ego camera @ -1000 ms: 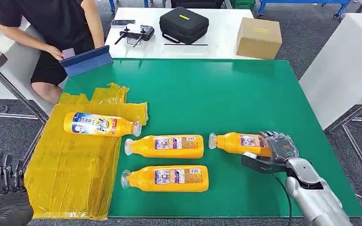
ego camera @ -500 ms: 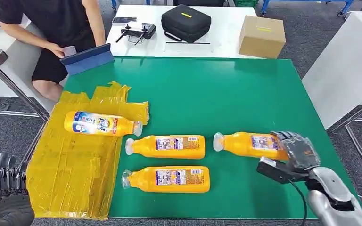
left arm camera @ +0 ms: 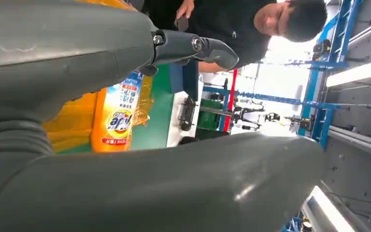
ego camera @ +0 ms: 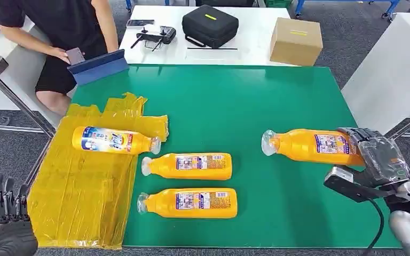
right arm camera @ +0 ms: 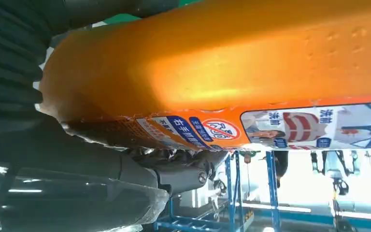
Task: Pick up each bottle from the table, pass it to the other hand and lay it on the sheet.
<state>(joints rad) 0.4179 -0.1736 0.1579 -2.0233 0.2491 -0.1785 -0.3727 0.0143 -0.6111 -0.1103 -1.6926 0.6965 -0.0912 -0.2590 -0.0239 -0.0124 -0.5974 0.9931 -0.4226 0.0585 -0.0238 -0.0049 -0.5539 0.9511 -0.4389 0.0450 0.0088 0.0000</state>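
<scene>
My right hand (ego camera: 373,154) grips the base of an orange bottle (ego camera: 309,145) and holds it lifted over the right side of the green table (ego camera: 245,101), lying sideways with its cap toward the left. In the right wrist view the same bottle (right arm camera: 232,63) runs across my right hand (right arm camera: 77,169). Two more orange bottles (ego camera: 188,166) (ego camera: 189,202) lie on the green surface. A fourth bottle (ego camera: 112,141) (left arm camera: 118,113) lies on the yellow sheet (ego camera: 80,197). My left hand (ego camera: 2,221) is raised beside the sheet, holding nothing, fingers pointing up; my left hand (left arm camera: 125,121) looms close in its wrist view.
A person (ego camera: 58,32) sits at the far left beside a blue tablet case (ego camera: 99,66). On the white table behind stand a black bag (ego camera: 210,25), a cardboard box (ego camera: 296,41) and a controller (ego camera: 154,37). A white table (ego camera: 389,74) stands at the right.
My right hand has lifted the bottle off the table and carried it up and to the right. The left hand has barely moved.
</scene>
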